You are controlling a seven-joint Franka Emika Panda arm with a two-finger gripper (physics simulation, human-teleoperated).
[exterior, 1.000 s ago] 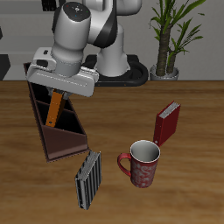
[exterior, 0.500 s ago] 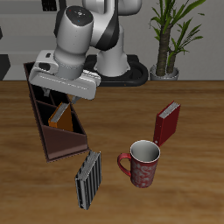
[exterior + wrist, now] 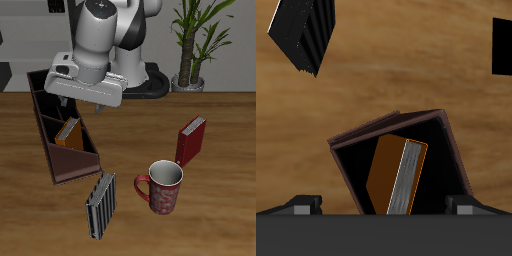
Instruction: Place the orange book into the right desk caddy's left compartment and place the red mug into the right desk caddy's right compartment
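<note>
The orange book (image 3: 68, 132) leans inside the desk caddy (image 3: 45, 115), in the section at its sloped end nearest the table's front edge. The wrist view shows the book (image 3: 391, 175) standing free between the caddy's walls (image 3: 356, 138). My gripper (image 3: 83, 104) hangs above the caddy, open and empty, with its fingertips (image 3: 301, 206) spread wide and clear of the book. The red mug (image 3: 160, 187) stands upright on the table near the front edge, well away from the caddy, handle towards the striped book.
A grey-and-black striped book (image 3: 100, 205) stands just off the caddy's sloped end and also shows in the wrist view (image 3: 301, 35). A dark red book (image 3: 192, 140) stands behind the mug. A potted plant (image 3: 195, 40) is at the back.
The gripper let go of the orange book, which now rests in the caddy. The gripper rose and shifted back towards the robot's base.
</note>
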